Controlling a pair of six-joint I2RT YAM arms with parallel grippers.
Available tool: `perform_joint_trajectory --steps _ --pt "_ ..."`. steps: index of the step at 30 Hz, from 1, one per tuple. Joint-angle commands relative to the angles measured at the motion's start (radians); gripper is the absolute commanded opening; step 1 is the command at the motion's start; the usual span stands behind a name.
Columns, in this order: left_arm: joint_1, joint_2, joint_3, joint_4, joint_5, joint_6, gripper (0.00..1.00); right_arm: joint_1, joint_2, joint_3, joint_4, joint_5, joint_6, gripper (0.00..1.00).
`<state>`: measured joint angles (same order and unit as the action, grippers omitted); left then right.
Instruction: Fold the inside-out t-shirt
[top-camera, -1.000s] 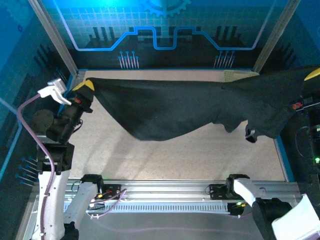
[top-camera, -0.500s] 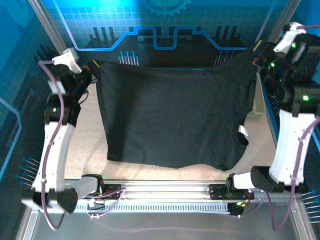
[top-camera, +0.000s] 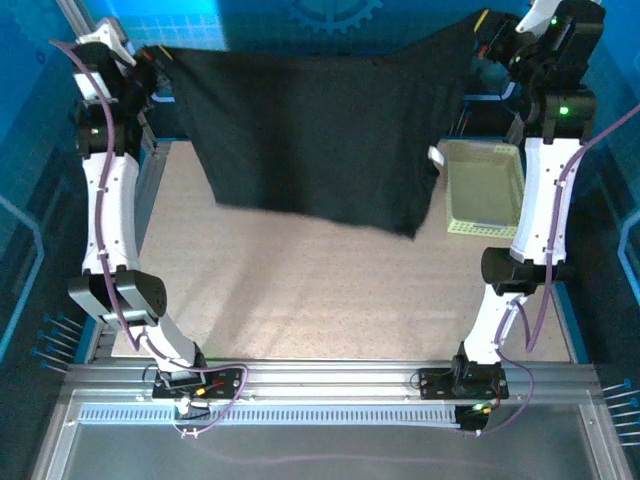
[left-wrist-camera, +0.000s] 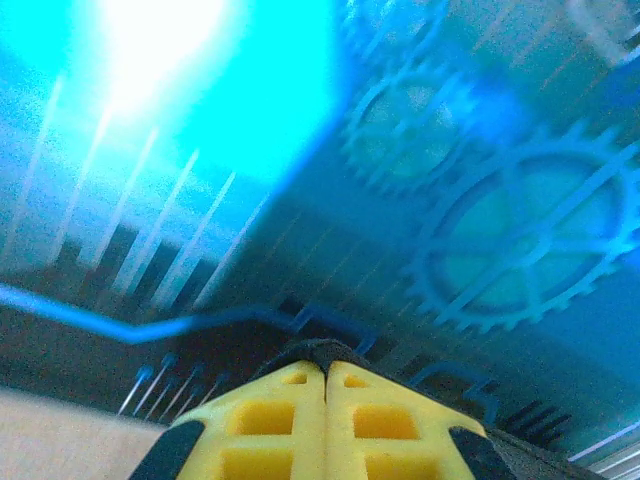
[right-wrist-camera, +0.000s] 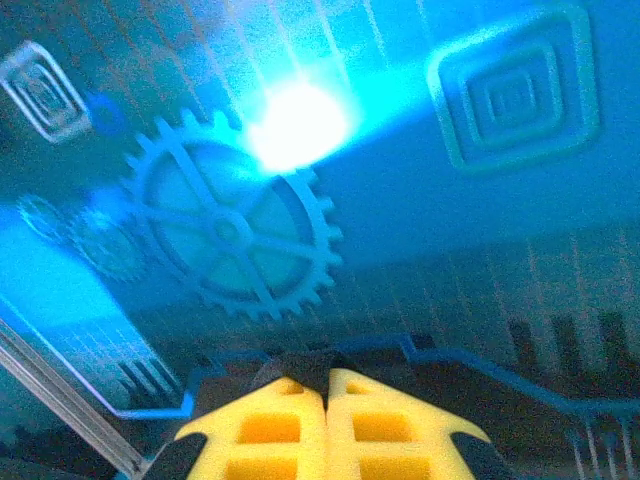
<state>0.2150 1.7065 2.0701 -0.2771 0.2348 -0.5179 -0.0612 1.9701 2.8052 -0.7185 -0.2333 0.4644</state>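
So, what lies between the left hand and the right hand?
A plain black fabric t-shirt hangs between the left hand and the right hand, each shut on an upper corner, as the top view shows.

White-shelled left arm (top-camera: 100, 210) and right arm (top-camera: 545, 200), black joints (top-camera: 135, 295); purple cables (top-camera: 600, 132); yellow gridded fingers (left-wrist-camera: 265, 425)

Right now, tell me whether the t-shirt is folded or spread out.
Spread, not folded: the black t-shirt hangs as one open sheet, stretched between the left fingers and right fingers.
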Motion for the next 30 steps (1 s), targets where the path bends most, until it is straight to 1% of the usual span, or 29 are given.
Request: perform_joint_trajectory --steps 1,3,5,7,9,10,12,15,17,19,22,24,27,30 --pt "0.025 0.003 0.114 0.111 0.086 -0.031 0.0 -0.034 -0.031 0.058 0.198 -0.044 0.074 0.0" --pt "0.032 -0.011 0.097 0.153 0.106 -0.036 0.0 -0.038 -0.057 0.016 0.245 -0.044 0.082 0.0" --pt "0.033 -0.044 0.03 0.205 0.128 -0.03 0.0 -0.038 -0.083 -0.029 0.26 -0.054 0.069 0.0" --pt "0.034 -0.089 -0.075 0.254 0.145 -0.022 0.0 -0.037 -0.105 -0.069 0.228 -0.083 0.052 0.0" --pt "0.035 -0.152 -0.215 0.308 0.152 -0.021 0.0 -0.033 -0.139 -0.135 0.171 -0.119 0.03 0.0" --pt "0.035 -0.188 -0.3 0.356 0.162 -0.023 0.0 -0.028 -0.17 -0.204 0.155 -0.13 0.02 0.0" --pt "0.035 -0.244 -0.447 0.423 0.184 -0.027 0.0 -0.013 -0.26 -0.423 0.172 -0.147 -0.005 0.0" --pt "0.036 -0.328 -0.668 0.495 0.232 -0.034 0.0 0.016 -0.448 -0.823 0.265 -0.123 -0.027 0.0" --pt "0.035 -0.38 -0.802 0.542 0.274 -0.052 0.0 0.022 -0.586 -1.078 0.314 -0.091 -0.011 0.0" --pt "0.032 -0.42 -0.915 0.559 0.318 -0.072 0.0 0.02 -0.689 -1.265 0.315 -0.07 0.001 0.0" --pt "0.013 -0.507 -1.093 0.58 0.344 -0.123 0.0 0.014 -0.807 -1.472 0.241 -0.025 0.022 0.0" --pt "-0.014 -0.575 -1.21 0.571 0.334 -0.139 0.0 0.004 -0.871 -1.584 0.174 0.018 0.051 0.0" --pt "-0.057 -0.698 -1.378 0.477 0.279 -0.133 0.0 -0.017 -0.951 -1.741 0.08 0.052 0.081 0.0" --pt "-0.066 -0.841 -1.514 0.318 0.233 -0.141 0.0 -0.062 -1.025 -1.879 0.005 0.026 0.093 0.0"
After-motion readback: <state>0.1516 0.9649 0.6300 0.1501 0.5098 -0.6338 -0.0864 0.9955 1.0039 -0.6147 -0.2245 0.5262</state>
